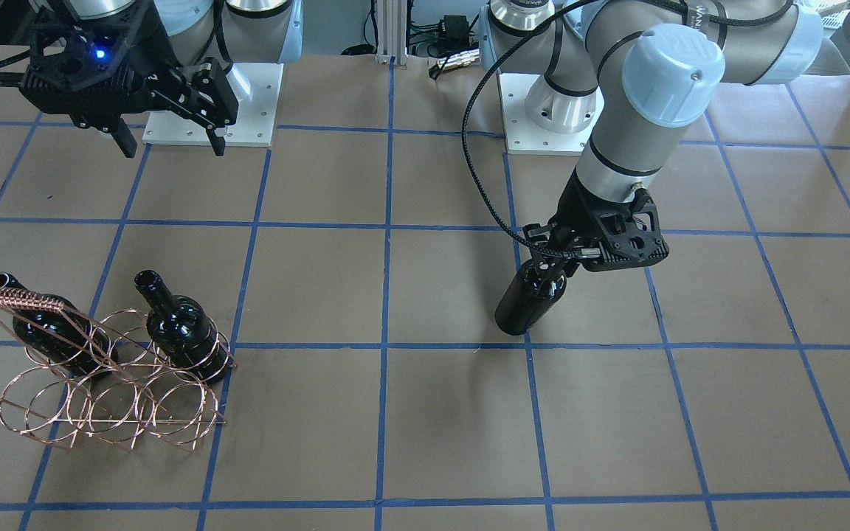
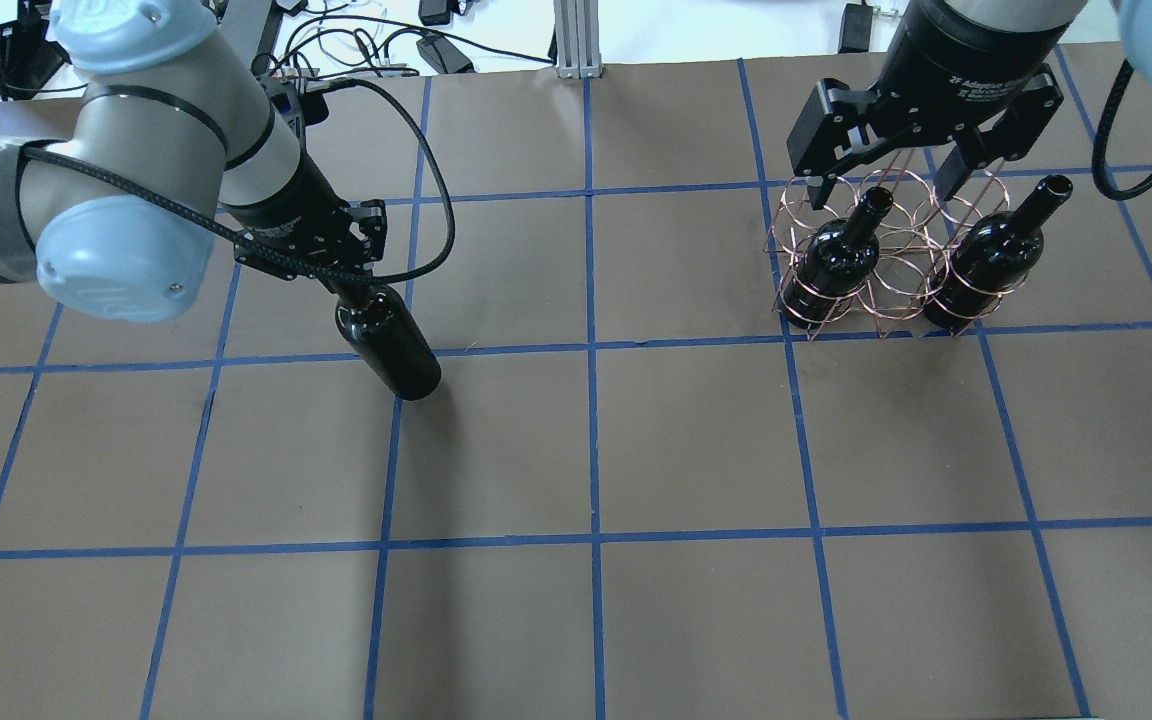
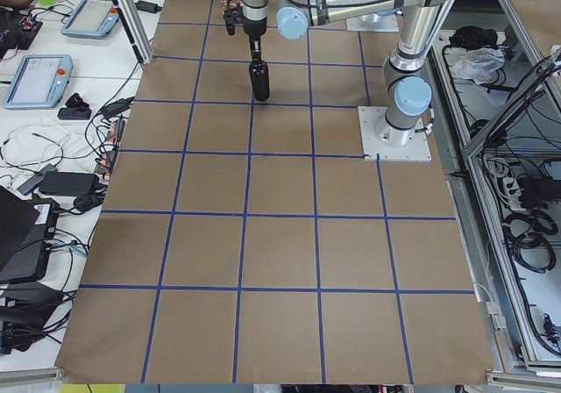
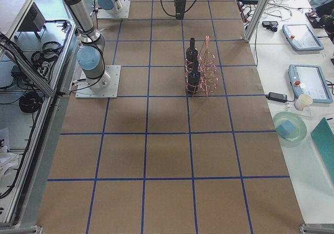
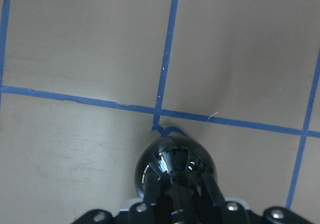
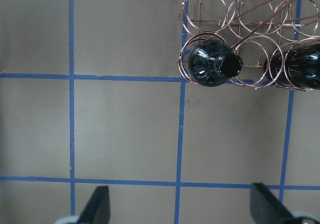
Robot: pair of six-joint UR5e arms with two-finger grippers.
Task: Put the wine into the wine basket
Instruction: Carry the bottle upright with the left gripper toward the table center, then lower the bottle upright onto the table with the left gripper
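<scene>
My left gripper (image 2: 351, 290) is shut on the neck of a glossy black wine bottle (image 2: 391, 345), which hangs upright over the left half of the table. It also shows in the front view (image 1: 530, 299) and the left wrist view (image 5: 175, 166). I cannot tell whether its base touches the table. The copper wire wine basket (image 2: 886, 290) stands at the far right and holds two more black bottles (image 2: 836, 255) (image 2: 986, 260) upright in its end rings. The ring between them holds no bottle. My right gripper (image 2: 881, 190) is open and empty, hovering high on the robot's side of the basket (image 6: 235, 14).
The table is brown paper with a blue tape grid (image 2: 591, 350). The basket's woven handle (image 1: 15, 299) is above its rings. Both arm bases (image 1: 211, 103) stand at the robot's edge. Cables and operator devices lie beyond the table's far edge (image 4: 308, 82).
</scene>
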